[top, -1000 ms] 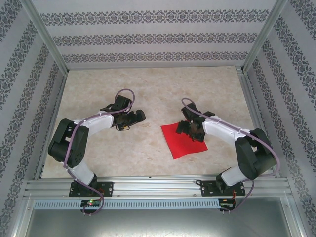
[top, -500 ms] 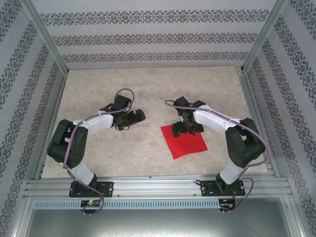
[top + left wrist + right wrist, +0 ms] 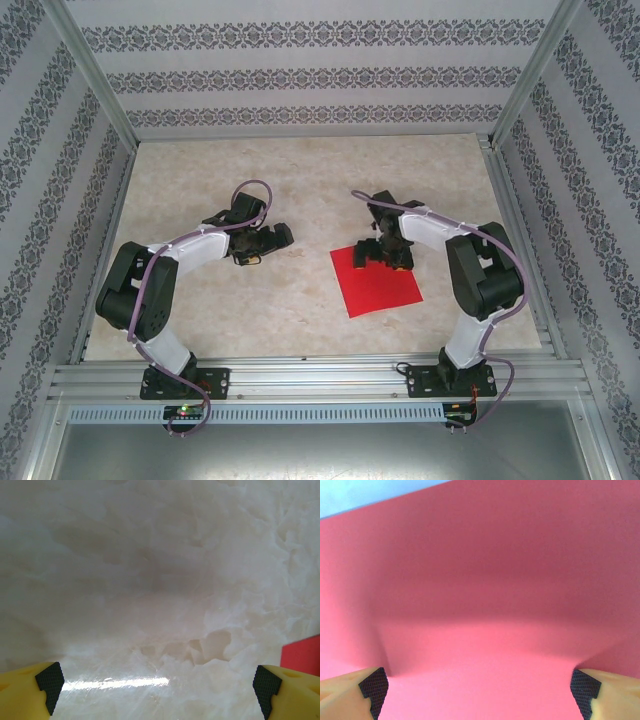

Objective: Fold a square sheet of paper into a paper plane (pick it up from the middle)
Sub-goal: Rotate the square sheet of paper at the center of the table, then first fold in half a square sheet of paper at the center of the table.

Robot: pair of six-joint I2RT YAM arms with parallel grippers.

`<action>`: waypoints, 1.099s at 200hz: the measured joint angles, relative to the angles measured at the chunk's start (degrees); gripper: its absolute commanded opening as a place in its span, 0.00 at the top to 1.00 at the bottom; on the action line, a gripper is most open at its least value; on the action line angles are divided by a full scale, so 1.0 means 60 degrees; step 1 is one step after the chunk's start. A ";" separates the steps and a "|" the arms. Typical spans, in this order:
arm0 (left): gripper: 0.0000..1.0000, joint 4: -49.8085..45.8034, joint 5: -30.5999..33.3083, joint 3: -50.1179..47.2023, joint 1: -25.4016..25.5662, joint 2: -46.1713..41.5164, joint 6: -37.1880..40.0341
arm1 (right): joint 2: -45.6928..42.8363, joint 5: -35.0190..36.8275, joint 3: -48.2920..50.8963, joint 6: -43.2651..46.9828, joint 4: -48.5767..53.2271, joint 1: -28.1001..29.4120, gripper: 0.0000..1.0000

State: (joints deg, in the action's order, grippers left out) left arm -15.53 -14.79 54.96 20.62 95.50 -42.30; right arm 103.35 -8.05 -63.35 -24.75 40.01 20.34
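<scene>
The square sheet of paper (image 3: pixel 377 284) lies flat and red on the marble table, right of centre. My right gripper (image 3: pixel 383 253) stands open over the sheet's far edge, fingers spread wide and low above the paper (image 3: pixel 480 605); its pads (image 3: pixel 374 685) sit close to the surface with nothing between them. My left gripper (image 3: pixel 268 240) hovers open over bare table to the left of the sheet, and one red corner of the paper (image 3: pixel 301 655) peeks in at the right edge of the left wrist view. No folded plane is seen; the sheet is uncreased.
The marble tabletop (image 3: pixel 300 190) is ringed by patterned walls and an aluminium frame (image 3: pixel 310 375) along the near edge. Both arm bases are bolted to that rail.
The right arm has lowered and turned its gripper over the sheet's far edge. The sheet shifted slightly. The left arm stayed put.
</scene>
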 measured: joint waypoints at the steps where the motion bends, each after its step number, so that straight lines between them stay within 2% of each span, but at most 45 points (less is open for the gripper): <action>1: 0.00 -0.0007 0.0004 0.0004 0.0004 0.0000 0.0000 | 0.0000 -0.0022 0.0000 -0.0007 -0.0004 -0.0015 0.02; 29: 0.00 -0.0146 0.0011 0.0080 0.0000 0.0000 0.0007 | 0.0000 -0.0270 -0.0007 -0.0619 -0.0266 -0.0495 0.02; 79: 0.00 -0.0233 0.0015 0.0131 0.0004 0.0000 0.0015 | 0.0011 0.0084 -0.0175 -0.1373 -0.0328 -0.0488 0.03; 145: 0.00 -0.0295 0.0007 0.0131 0.0000 0.0000 0.0044 | -0.0073 0.1228 -0.0834 -0.1246 0.0302 0.0772 0.02; 220: 0.00 -0.0291 -0.0029 0.0131 0.0000 0.0000 0.0040 | 0.0579 0.1479 -0.0747 -0.1290 0.0419 0.0772 0.02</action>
State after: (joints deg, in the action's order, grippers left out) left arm -17.28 -14.96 55.75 20.62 95.50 -42.06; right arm 106.83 0.82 -67.83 -32.49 42.52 24.97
